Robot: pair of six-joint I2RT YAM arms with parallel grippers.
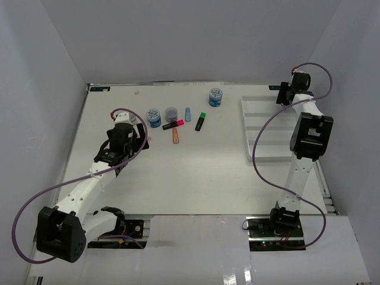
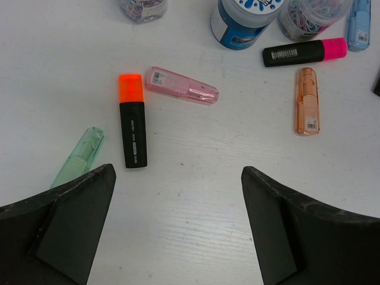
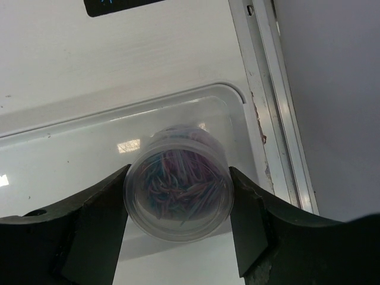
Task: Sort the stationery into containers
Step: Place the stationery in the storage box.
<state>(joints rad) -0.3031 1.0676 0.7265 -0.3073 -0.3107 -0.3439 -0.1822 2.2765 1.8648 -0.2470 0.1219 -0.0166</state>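
My right gripper [image 3: 179, 191] is shut on a small clear round jar [image 3: 179, 185] full of coloured paper clips, held over the far right corner of the white tray [image 3: 65, 172]. From above, that gripper [image 1: 285, 94] hangs at the tray's [image 1: 266, 127] far end and hides the jar. My left gripper [image 2: 178, 205] is open over bare table, just short of an orange-capped black highlighter [image 2: 132, 122]. A pastel pink highlighter [image 2: 182, 85] and a pastel green one [image 2: 78, 157] lie beside it. Farther off are a pastel orange highlighter [image 2: 307, 101], a pink-capped one [image 2: 304, 51] and a blue jar [image 2: 244, 19].
A second blue jar [image 1: 215, 97] stands alone at the back. A green-capped highlighter [image 1: 200, 122] and a pastel blue one [image 1: 187, 113] lie mid-table near a grey-lidded jar [image 1: 171, 113]. A metal rail [image 3: 267, 89] runs along the table's right edge beside the tray.
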